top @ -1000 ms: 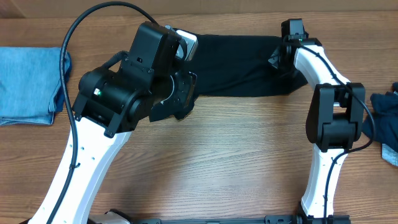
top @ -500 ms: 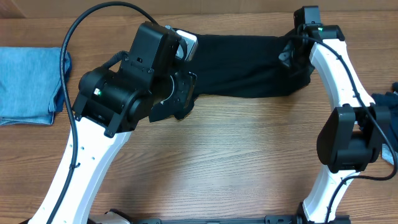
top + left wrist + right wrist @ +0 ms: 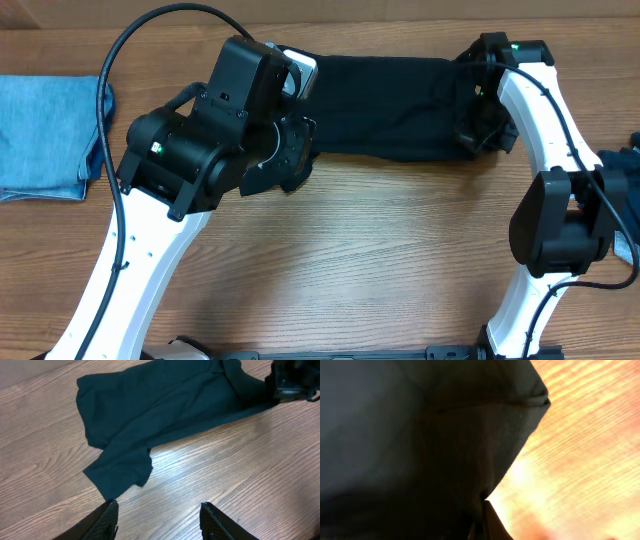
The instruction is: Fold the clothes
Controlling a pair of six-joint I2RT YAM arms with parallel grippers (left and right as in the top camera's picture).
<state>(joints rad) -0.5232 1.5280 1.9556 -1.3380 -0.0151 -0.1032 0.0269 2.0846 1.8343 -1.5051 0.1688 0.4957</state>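
Black T-shirt [image 3: 390,105]: plain black all over; reads dark blue-green in the left wrist view, near-black with a brownish cast in the right wrist view

Desk [image 3: 380,260]: mid-brown wood grain, fine darker streaks running side to side; glowing orange in the right wrist view

Denim garment [image 3: 45,135], left edge: light blue, faintly mottled

Navy garment [image 3: 622,175], right edge: dark navy, with a lighter blue patch lower down

Left arm [image 3: 140,270] and right arm [image 3: 525,100]: white links, black joints and housings, a small green light on each

Cable [image 3: 115,60]: black

Left pincer [image 3: 159,512]: black fingers
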